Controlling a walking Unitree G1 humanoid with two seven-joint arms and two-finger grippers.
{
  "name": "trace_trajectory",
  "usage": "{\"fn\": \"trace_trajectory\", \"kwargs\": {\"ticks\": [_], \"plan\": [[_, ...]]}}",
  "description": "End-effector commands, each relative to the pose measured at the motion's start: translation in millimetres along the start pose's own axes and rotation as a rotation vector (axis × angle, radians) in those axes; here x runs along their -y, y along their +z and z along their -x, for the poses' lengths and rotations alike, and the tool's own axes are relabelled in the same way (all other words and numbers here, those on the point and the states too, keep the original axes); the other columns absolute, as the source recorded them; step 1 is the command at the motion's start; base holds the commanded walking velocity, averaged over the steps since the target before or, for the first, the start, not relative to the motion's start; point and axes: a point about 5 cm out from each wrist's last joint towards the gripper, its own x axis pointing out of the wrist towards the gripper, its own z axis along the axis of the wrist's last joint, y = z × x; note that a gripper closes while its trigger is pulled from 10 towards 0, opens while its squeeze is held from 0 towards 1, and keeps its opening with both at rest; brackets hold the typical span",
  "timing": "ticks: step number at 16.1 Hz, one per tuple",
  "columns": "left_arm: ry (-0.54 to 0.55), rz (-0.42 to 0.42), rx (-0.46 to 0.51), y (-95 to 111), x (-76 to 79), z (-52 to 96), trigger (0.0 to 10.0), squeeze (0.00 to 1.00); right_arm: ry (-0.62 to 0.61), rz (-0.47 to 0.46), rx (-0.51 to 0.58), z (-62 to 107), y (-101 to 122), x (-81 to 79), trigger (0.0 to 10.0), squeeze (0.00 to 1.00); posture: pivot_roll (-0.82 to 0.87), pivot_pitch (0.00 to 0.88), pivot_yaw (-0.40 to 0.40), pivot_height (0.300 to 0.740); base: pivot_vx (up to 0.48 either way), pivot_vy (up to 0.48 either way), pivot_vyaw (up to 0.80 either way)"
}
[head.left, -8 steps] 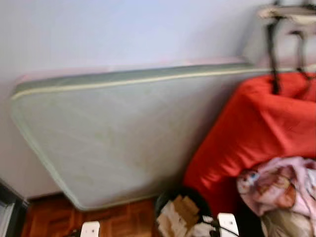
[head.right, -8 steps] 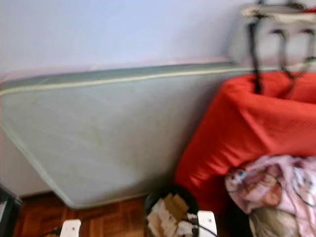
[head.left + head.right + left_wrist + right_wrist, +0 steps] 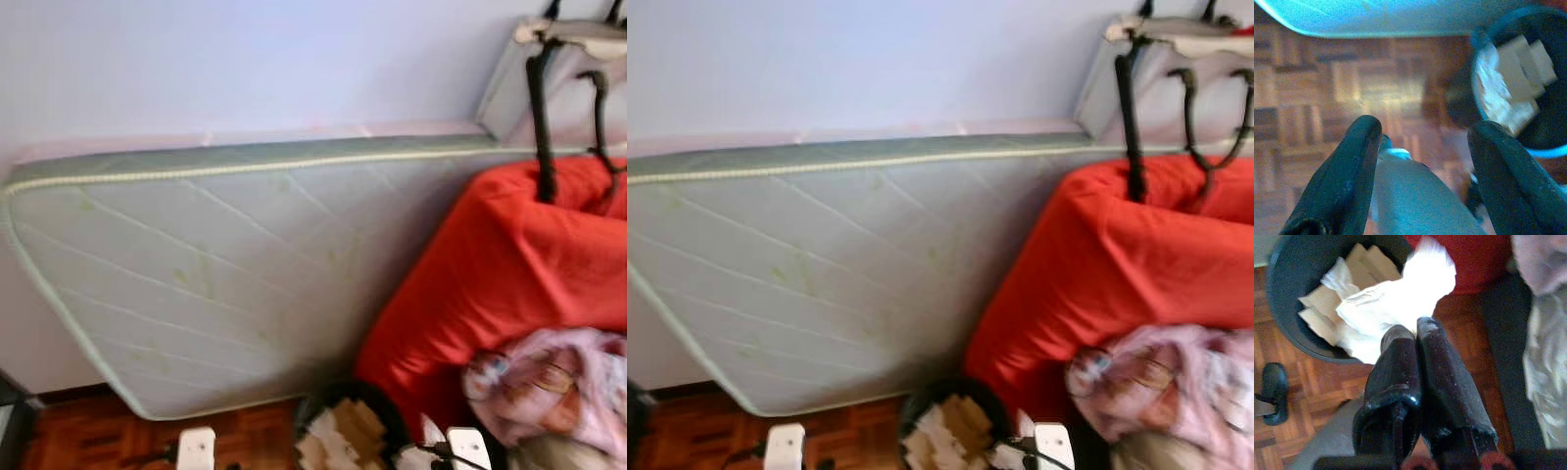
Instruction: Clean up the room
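Observation:
A round black waste bin (image 3: 384,400) holding cardboard and crumpled paper stands on the parquet floor by the foot of a red cushion. My right gripper (image 3: 1410,331) is shut on a wad of white paper (image 3: 1405,293), and the wad hangs over the bin's (image 3: 1282,318) near rim. My left gripper (image 3: 1425,128) hangs open above bare floor, with nothing between its fingers. The bin (image 3: 1483,39) is off to one side of it.
A pale green mattress (image 3: 216,274) leans on its side against the wall. To its right is a big red cushion (image 3: 509,274) with a pink blanket (image 3: 558,377) in front and black straps (image 3: 542,117) hanging above. A small dark object (image 3: 1273,391) lies on the parquet (image 3: 1327,88).
The whole picture has shifted a little and sharpened, so the camera moved. The mattress, cushion and bin keep their places relative to each other.

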Motion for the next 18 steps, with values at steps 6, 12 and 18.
{"fn": "trace_trajectory", "kwargs": {"ticks": [6, 12, 18], "plan": [[-0.007, -0.008, -0.032, -11.3, 4.5, 2.8, 10.0, 0.0, 0.027, 0.033, 0.011, 0.9, 3.0, 5.0, 10.0, 0.0, 0.08, 0.0, -0.131, 0.74, 0.0, 0.0, 0.0], [0.008, -0.087, -0.027, -5.5, -20.2, 3.8, 10.0, 0.0, 0.06, -0.028, 0.013, -2.3, -0.7, -19.1, 10.0, 0.0, 0.11, 0.0, -0.064, 0.74, 0.0, 0.0, 0.0], [0.028, -0.138, -0.023, -2.4, -41.5, 6.8, 10.0, 0.0, 0.109, -0.049, 0.013, -3.3, -4.5, -41.6, 10.0, 0.0, 0.08, 0.0, -0.019, 0.74, 0.0, 0.0, 0.0]]}}
